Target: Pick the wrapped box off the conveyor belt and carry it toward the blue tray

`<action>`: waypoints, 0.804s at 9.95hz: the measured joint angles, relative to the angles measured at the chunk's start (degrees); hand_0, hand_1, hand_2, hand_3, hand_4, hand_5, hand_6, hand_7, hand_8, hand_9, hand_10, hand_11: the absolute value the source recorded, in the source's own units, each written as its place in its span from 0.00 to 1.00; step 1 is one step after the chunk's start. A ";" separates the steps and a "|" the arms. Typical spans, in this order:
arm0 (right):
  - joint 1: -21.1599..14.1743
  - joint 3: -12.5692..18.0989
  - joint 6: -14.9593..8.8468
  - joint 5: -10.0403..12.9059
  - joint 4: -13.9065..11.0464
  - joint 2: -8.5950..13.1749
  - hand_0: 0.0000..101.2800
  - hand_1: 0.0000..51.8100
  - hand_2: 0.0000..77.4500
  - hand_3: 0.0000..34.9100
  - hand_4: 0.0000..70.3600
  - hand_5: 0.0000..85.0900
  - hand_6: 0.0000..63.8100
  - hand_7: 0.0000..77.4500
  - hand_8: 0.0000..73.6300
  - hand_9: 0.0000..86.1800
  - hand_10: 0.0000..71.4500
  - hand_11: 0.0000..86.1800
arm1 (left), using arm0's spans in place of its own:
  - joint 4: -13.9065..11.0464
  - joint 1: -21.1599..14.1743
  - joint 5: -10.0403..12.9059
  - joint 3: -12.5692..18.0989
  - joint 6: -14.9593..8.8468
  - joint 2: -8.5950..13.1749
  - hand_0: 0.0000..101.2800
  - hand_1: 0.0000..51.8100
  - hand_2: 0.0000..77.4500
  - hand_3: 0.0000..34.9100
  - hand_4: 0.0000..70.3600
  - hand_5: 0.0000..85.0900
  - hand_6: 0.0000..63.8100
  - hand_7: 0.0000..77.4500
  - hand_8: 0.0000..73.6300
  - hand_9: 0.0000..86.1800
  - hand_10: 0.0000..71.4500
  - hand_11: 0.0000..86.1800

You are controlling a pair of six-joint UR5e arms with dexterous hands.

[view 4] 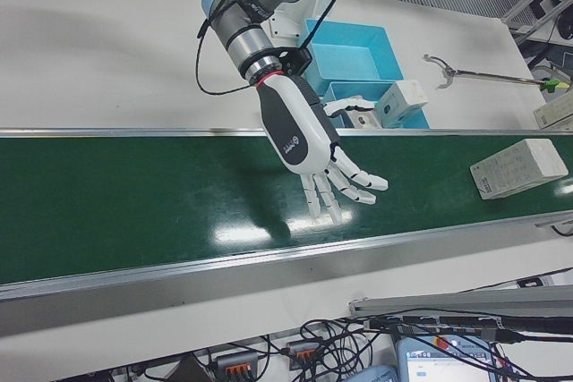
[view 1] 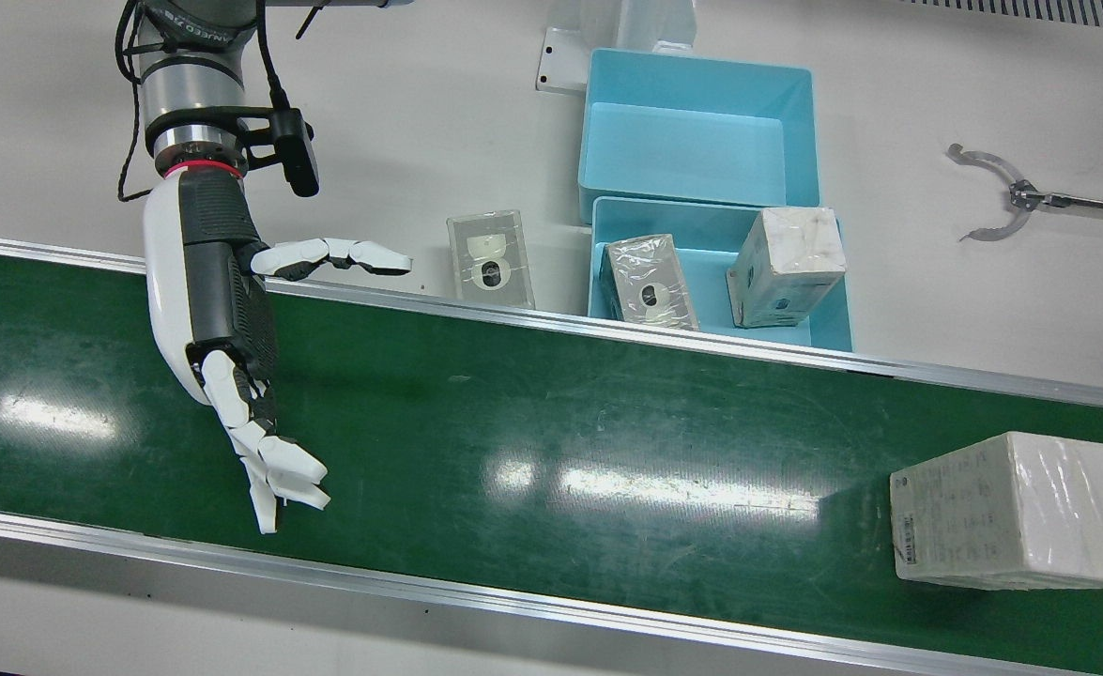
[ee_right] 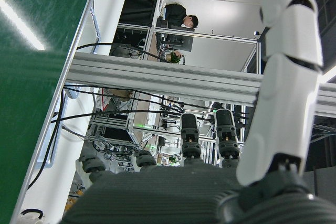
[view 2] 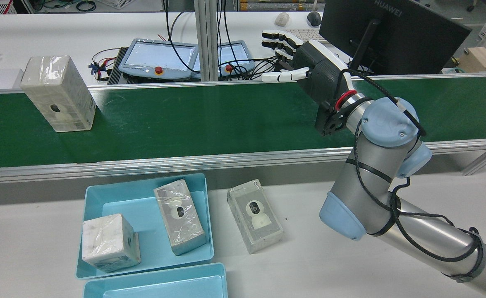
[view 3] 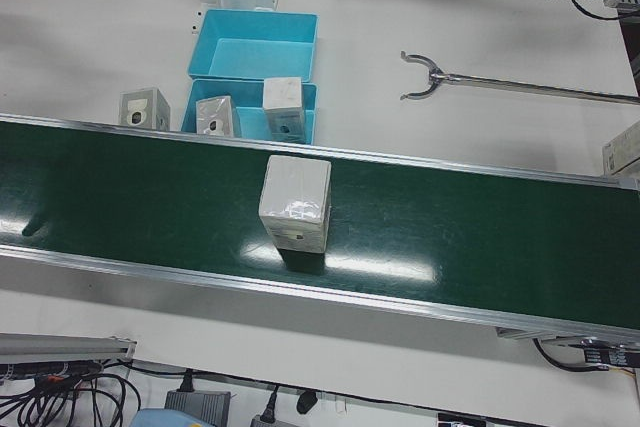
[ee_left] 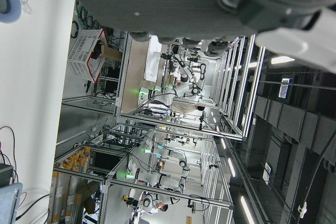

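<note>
The wrapped box (view 1: 1011,512) stands on the green conveyor belt (view 1: 551,422), far toward the robot's left; it also shows in the rear view (view 2: 56,93) and left-front view (view 3: 295,202). My right hand (view 1: 222,310) hovers open over the belt's other end, fingers spread, holding nothing, well apart from the box (view 4: 519,167). The blue tray (view 1: 711,272) lies beside the belt with two wrapped boxes in it. My left hand (ee_left: 210,3) shows only as its palm edge in its own view, open, nothing in it.
A second, empty blue tray (view 1: 692,141) sits behind the first. Another wrapped box (view 1: 490,258) lies on the white table beside the tray. A long grabber tool (view 1: 1002,192) rests on the table. A monitor (view 2: 387,29) and pendants stand beyond the belt.
</note>
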 joint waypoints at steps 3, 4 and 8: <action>-0.01 -0.27 -0.02 0.02 0.02 0.03 0.44 0.24 0.24 0.87 0.12 0.26 0.00 0.29 0.00 0.06 0.03 0.05 | 0.00 0.00 0.00 0.00 0.00 0.00 0.00 0.00 0.01 0.00 0.01 0.01 0.00 0.01 0.01 0.00 0.01 0.00; -0.01 -0.33 -0.02 0.02 0.05 0.17 0.44 0.24 0.24 0.87 0.12 0.26 0.00 0.29 0.00 0.06 0.03 0.05 | 0.00 0.00 0.00 0.00 0.00 0.00 0.00 0.00 0.01 0.00 0.01 0.01 0.00 0.01 0.01 0.00 0.01 0.00; -0.01 -0.49 -0.03 0.23 0.08 0.42 0.44 0.24 0.24 0.87 0.12 0.27 0.00 0.29 0.00 0.06 0.04 0.06 | 0.00 0.00 0.00 0.00 0.00 0.00 0.00 0.00 0.01 0.00 0.00 0.01 0.01 0.01 0.01 0.00 0.01 0.00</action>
